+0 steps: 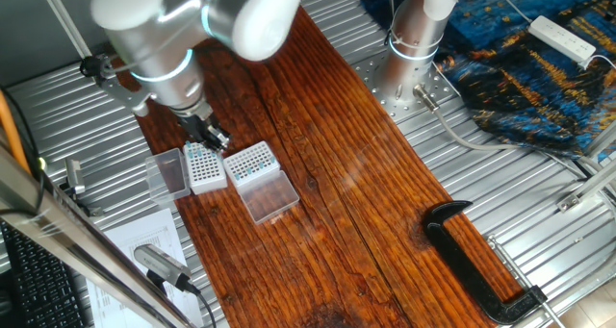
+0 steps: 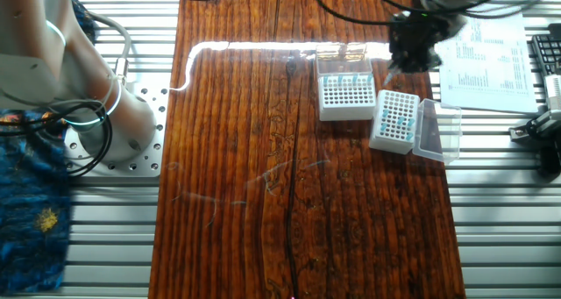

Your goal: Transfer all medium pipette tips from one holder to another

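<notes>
While the arm [image 1: 164, 39] reaches down over the far end of the wooden table [image 1: 327, 174], we see its dark jaws hanging just above the rim of the opaque white-sided holder [image 1: 205, 166], at the edge of its hole grid. We cannot tell whether they touch it. The jaws stand nearly shut, but we also cannot tell whether they carry a tip, since both views show them only as a small dark shape. Directly below the jaws, this white holder [image 2: 393, 122] sits tilted against the table's grain. In the other fixed view we make out a cluster of medium pipette tips [image 2: 401, 121] as teal dots in its grid. Its smoky lid [image 1: 168, 172] lies open and flat on the side of the holder away from the second rack. Just beside the jaws on the other side stands the second white-sided rack [image 1: 250, 163], nearly touching the white holder. Teal dots show in part of its grid [image 2: 346, 78], and its clear lid [image 1: 270, 195] is folded out flat on the table. Farther from the jaws, past the smoky lid, printed sheets [image 2: 489, 53] lie on the metal surface beside the wood. Well apart from the jaws, toward the opposite end of the table, a black clamp [image 1: 476, 270] rests at the wood's edge, and a blue patterned cloth [image 1: 525, 63] lies beyond the arm's silver base [image 1: 409, 49].
</notes>
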`<state>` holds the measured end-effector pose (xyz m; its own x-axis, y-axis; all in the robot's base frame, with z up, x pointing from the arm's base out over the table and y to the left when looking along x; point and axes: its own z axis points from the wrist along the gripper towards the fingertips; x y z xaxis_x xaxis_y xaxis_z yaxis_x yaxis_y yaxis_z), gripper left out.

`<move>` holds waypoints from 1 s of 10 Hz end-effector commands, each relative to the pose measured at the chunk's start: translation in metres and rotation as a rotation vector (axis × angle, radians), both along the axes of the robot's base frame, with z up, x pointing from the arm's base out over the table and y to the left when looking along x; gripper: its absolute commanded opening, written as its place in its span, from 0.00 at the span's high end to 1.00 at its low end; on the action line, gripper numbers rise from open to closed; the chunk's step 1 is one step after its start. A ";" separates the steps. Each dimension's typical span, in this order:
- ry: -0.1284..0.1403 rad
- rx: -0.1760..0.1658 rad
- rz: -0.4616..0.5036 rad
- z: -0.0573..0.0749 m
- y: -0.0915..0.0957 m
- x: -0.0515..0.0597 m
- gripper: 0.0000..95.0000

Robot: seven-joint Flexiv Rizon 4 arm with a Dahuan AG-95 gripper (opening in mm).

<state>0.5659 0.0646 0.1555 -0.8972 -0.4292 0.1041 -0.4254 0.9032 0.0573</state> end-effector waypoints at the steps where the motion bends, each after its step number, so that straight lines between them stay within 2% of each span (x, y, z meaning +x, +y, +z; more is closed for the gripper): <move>1: 0.002 0.001 -0.012 -0.004 0.004 -0.008 1.00; 5: -0.006 0.002 -0.010 -0.014 0.003 -0.023 1.00; 10: -0.005 -0.009 -0.026 -0.020 0.012 -0.025 1.00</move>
